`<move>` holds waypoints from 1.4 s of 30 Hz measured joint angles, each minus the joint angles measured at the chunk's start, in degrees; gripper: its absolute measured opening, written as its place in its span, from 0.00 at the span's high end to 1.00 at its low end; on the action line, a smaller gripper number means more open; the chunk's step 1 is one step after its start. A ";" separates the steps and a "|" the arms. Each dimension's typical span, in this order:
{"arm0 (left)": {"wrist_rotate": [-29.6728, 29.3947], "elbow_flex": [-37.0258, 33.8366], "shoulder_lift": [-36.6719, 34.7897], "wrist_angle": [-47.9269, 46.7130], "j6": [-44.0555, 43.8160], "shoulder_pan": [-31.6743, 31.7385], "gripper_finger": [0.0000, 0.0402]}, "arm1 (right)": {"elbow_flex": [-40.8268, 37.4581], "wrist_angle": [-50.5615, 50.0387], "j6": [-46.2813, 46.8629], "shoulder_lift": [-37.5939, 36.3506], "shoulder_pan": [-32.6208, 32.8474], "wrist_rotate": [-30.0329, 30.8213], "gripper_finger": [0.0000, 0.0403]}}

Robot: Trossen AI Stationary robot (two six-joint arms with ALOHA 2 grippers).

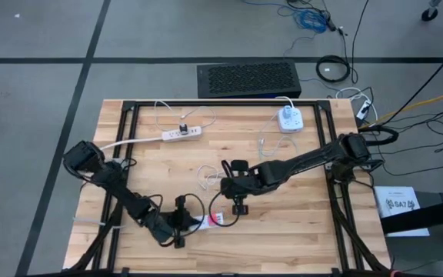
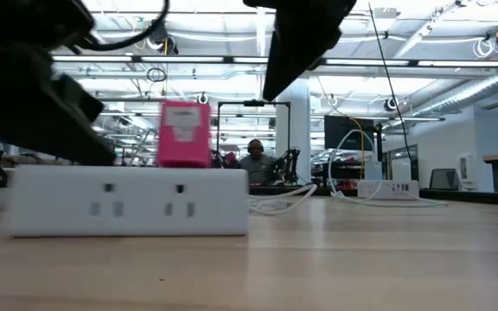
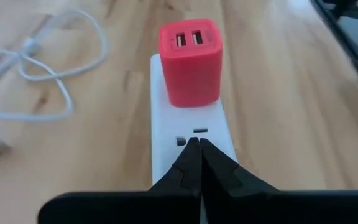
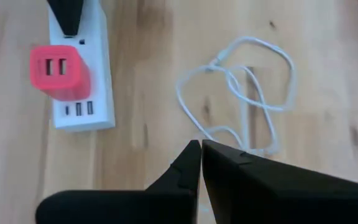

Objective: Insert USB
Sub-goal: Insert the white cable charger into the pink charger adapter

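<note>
The left gripper, fingers pressed together and holding nothing, rests its tips on the near white power strip, probably to pin it in place for plugging. One pink two-port USB charger sits plugged into that strip. Just beside it on the table lies one loose white USB cable, coiled, apparently the thing to insert; nothing holds it yet. The right gripper, also closed and empty, hovers above that cable, seemingly lining up to take it. I count two white strips, this one and another farther back, plus one round white adapter.
</note>
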 joint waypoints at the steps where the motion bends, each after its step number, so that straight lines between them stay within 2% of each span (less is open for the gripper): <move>1: 0.10 0.01 -0.44 -0.69 -0.62 -0.84 1.00 | 0.00 0.50 0.30 0.25 0.00 -0.08 0.98; 6: 0.03 0.04 -1.50 -5.03 -6.56 -4.26 1.00 | 0.00 9.11 1.59 3.43 -0.81 -2.81 0.97; 13: -2.45 0.11 -1.59 -8.33 -12.54 -7.27 1.00 | 0.24 23.54 1.43 10.77 -4.68 -7.99 0.87; 19: -2.66 0.11 -1.59 -9.03 -14.44 -7.96 1.00 | 6.00 23.15 3.22 17.33 -9.01 -8.98 0.79; 27: -2.61 0.11 -1.59 -9.17 -15.32 -7.98 1.00 | 16.32 15.17 6.52 27.12 -11.37 -13.38 0.72; 33: -2.62 0.11 -1.59 -9.19 -15.27 -7.98 1.00 | 20.17 11.26 7.61 30.67 -11.66 -13.49 0.77; 39: -2.77 0.09 -1.59 -9.17 -14.95 -7.98 1.00 | 20.11 11.18 1.28 30.56 -11.67 -13.40 0.96; 42: -2.94 0.09 -1.59 -9.17 -14.83 -8.00 1.00 | 19.91 11.41 -1.58 30.01 -11.43 -13.23 0.97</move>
